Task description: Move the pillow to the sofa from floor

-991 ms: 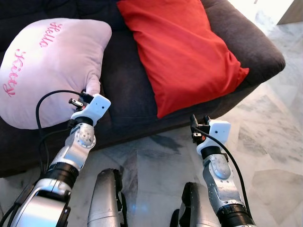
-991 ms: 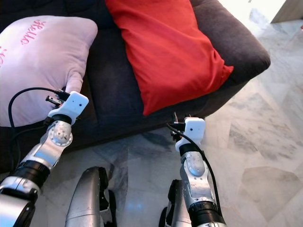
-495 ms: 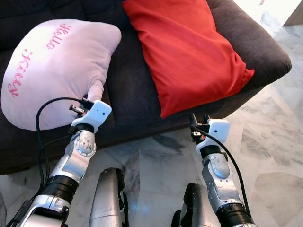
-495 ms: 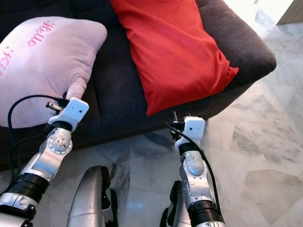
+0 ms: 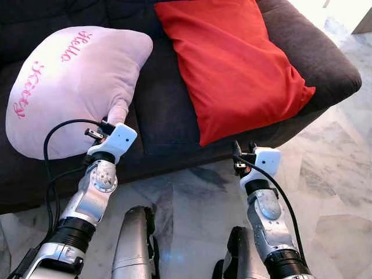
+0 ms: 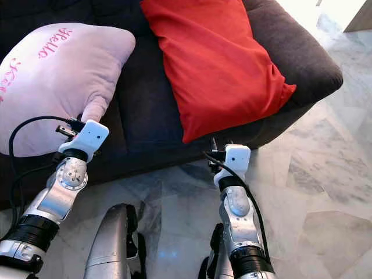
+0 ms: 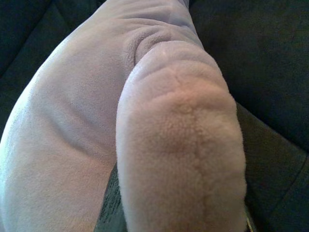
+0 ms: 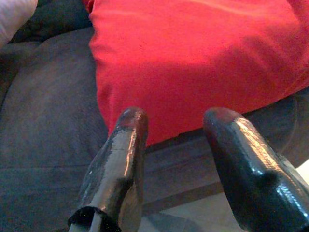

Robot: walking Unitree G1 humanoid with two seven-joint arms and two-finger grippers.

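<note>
1. Evidently, the pink pillow point(image 5: 75, 87) lies on the seat of the dark sofa point(image 5: 157, 110), beside the red cushion point(image 5: 232, 64); it is off the marble floor point(image 5: 325, 192).
2. The left gripper point(image 5: 110, 123) pinches the pillow's lower corner, jaws closed on the plush.
3. Since a second ago, the pillow has barely moved on the seat; most of the shift in view is camera movement.
4. The right gripper point(image 8: 176, 159) hovers by the sofa's front edge, jaws parted, holding nothing.
5. Judgement: placement looks essentially done; release and withdrawal of the left arm remain.
</note>
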